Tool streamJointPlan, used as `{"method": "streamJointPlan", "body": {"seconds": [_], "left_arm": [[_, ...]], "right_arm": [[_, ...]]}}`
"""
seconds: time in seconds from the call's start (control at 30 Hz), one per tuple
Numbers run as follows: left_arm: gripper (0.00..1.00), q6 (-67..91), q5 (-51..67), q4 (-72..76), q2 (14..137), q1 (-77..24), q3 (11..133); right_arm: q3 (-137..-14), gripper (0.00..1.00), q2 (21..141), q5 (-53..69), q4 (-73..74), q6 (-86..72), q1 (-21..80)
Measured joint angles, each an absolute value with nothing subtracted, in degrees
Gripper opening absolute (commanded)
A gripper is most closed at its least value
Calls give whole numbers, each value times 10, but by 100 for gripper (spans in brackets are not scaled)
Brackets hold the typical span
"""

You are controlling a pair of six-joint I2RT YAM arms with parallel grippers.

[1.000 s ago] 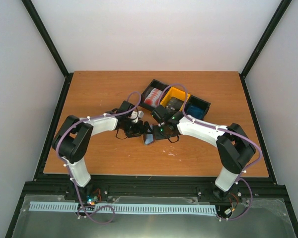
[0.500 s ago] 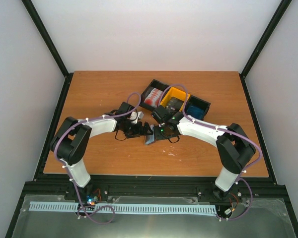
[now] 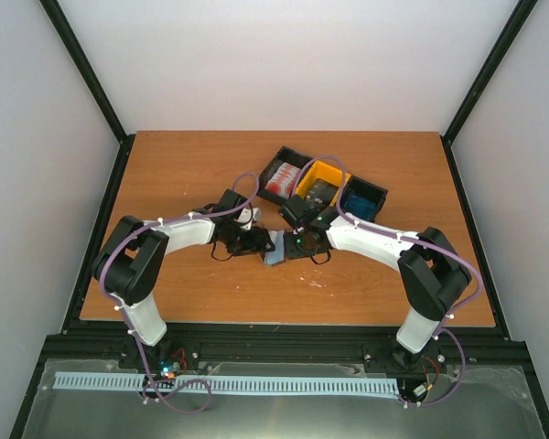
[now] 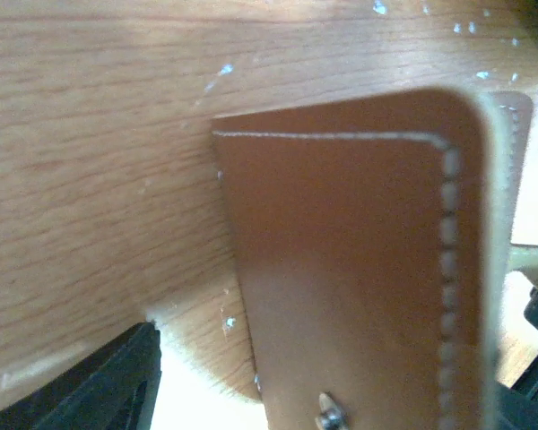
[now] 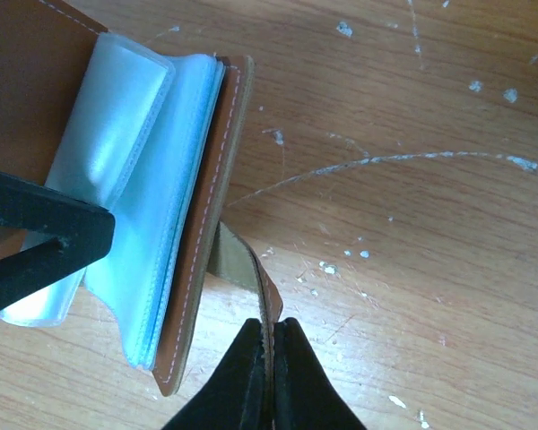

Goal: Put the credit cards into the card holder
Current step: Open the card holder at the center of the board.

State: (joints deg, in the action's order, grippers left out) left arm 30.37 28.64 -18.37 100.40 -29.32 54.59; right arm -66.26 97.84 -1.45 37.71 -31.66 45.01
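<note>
The right jaws are pinching the snap tab (image 5: 247, 269) of the open card holder (image 5: 217, 179) on the table (image 5: 412, 251). The left jaws are gaping wide astride its brown cover.

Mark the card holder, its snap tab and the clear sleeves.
card holder (image 4: 341, 269), left wrist view, brown outer cover.
snap tab (image 5: 238, 260), right wrist view, strap middle.
clear sleeves (image 5: 117, 143), right wrist view, top sleeve.

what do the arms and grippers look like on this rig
The left arm and right arm are built alike, with white link shells and chunky black joints. A purple cable loops along each, held by small white ties. The left gripper and right gripper are black, with slim tapered fingers. A small green light glows near the right wrist.
</note>
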Motion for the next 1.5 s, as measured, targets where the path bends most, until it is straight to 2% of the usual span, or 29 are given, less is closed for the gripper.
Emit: {"method": "streamJointPlan", "body": {"seconds": [0.07, 0.1, 0.2, 0.27, 0.47, 0.67, 0.77, 1.07, 1.27, 1.5], "left_arm": [[60, 303, 276, -190, 1004, -293, 546], [58, 305, 273, -193, 1004, -293, 546], [52, 305, 263, -200, 1004, -293, 546], [49, 305, 261, -203, 1004, -293, 546], [44, 307, 265, -209, 1004, -293, 546], [44, 308, 274, -209, 1004, -293, 546], [44, 308, 275, -209, 1004, -293, 546], [43, 310, 275, -209, 1004, -293, 546], [50, 315, 272, -208, 1004, -293, 542], [60, 333, 257, -212, 976, -293, 523]], "right_arm": [[-663, 5, 978, -19, 378, -319, 450], [-663, 9, 978, -25, 379, -320, 450], [-663, 29, 977, -44, 386, -329, 450], [-663, 33, 972, -61, 400, -333, 450], [-688, 31, 940, -67, 417, -337, 449], [-705, 9, 918, -2, 373, -337, 449], [-709, 7, 939, 38, 347, -340, 449], [-709, 6, 1022, 90, 322, -346, 449], [-710, 6, 1060, 106, 310, -349, 449], [-709, 25, 1101, 134, 289, -346, 449]]}}
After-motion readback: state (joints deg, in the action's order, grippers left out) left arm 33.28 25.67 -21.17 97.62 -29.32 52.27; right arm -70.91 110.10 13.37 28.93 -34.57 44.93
